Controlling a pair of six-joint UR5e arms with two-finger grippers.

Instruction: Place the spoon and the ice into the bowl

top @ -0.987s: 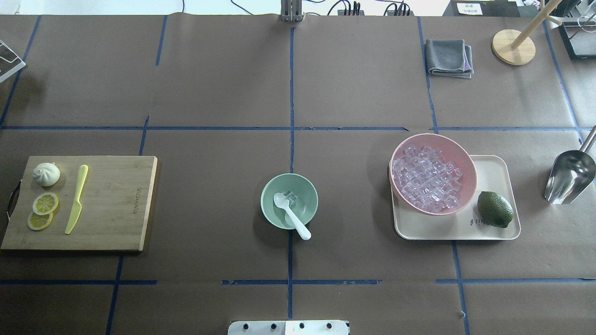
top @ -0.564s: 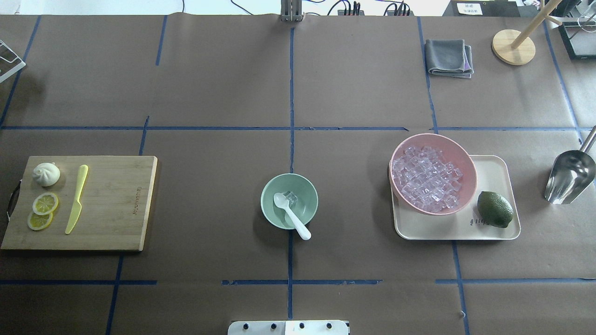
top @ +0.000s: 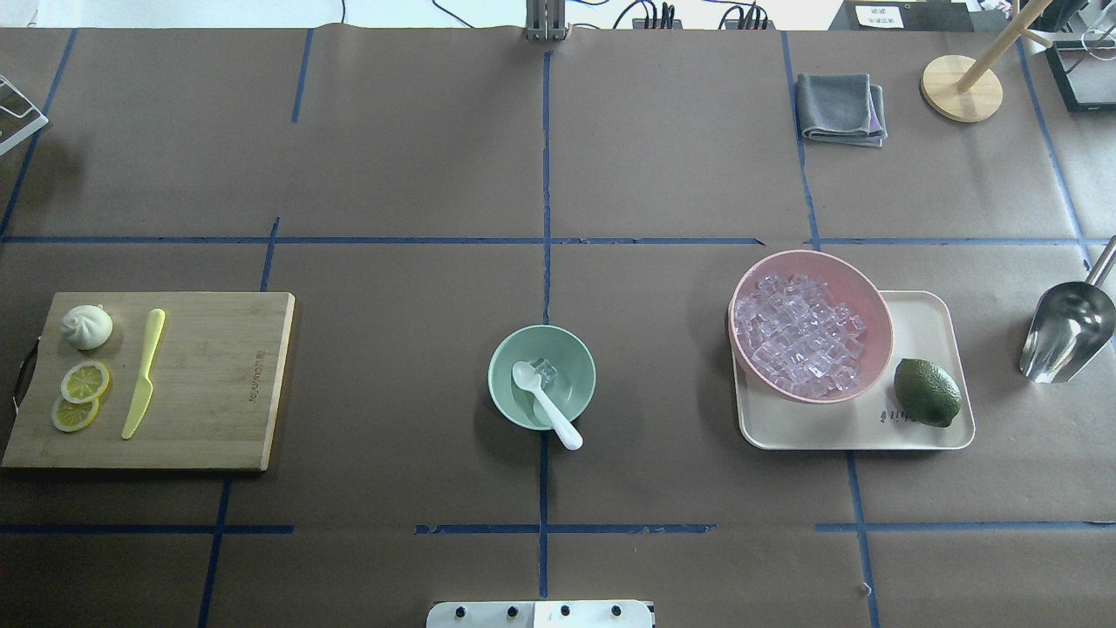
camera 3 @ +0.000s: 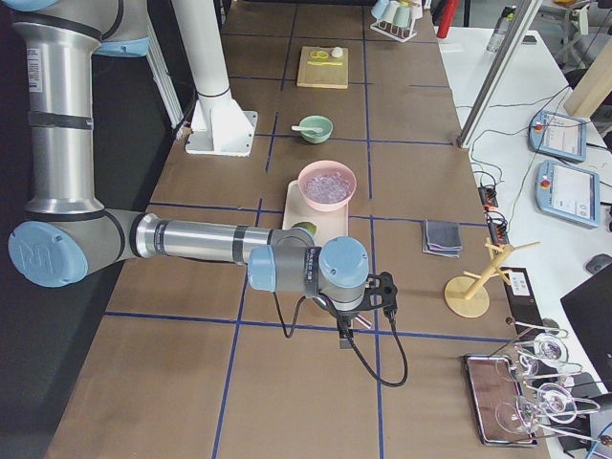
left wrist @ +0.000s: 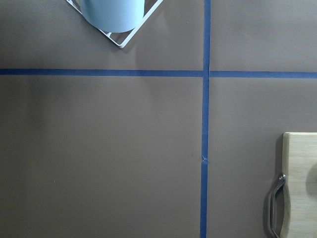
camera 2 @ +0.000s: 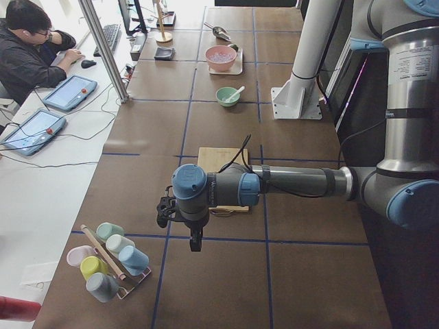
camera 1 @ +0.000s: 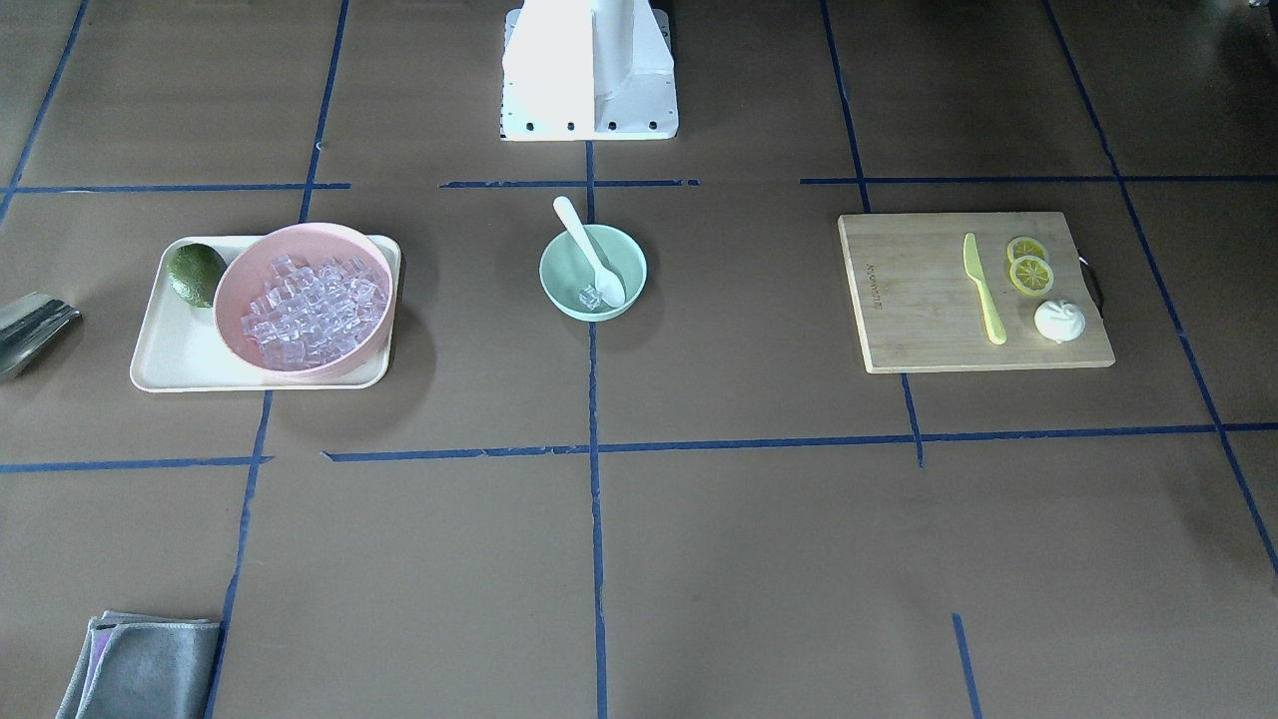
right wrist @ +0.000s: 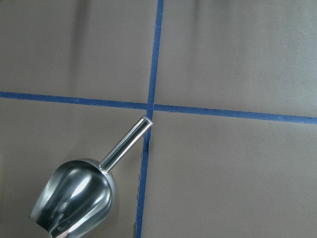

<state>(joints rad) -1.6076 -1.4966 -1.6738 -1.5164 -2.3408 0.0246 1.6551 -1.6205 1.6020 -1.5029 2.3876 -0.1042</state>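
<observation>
Middle of the desk (top: 392, 174), and here is the mint-green bowl (top: 577, 351), sitting on the blue tape line. The white spoon (top: 547, 406) is in it: scoop down on the bowl's floor, handle leaning on the rim and poking out toward the robot's base. One clear cube of ice (top: 546, 372) lies inside too, just beside the scoop.

Over on the robot's right, the pink bowl (top: 874, 301) is heaped with more cubes and sits on a cream tray (top: 928, 318), overhanging its far corner. A dark green lime (top: 927, 392) is on the tray beside it. There is small print on the tray next to the lime, too small to read. Past the tray lies a steel scoop (top: 1068, 331), and farther back a folded grey cloth (top: 841, 107).

On the robot's left is the wooden cutting board (top: 218, 375), with a word burned in near its inner edge; the letters do not resolve. It carries the yellow-green knife (top: 144, 373), two lemon slices (top: 85, 381) and a white bun (top: 87, 327).

Both arms are parked well apart from the bowl. The left hand (camera 2: 164, 209) hovers beyond the board near a rack of pastel cups (camera 2: 110, 260), the right hand (camera 3: 384, 290) beyond the tray. Each shows only from the side: wide or narrow, I cannot tell.
</observation>
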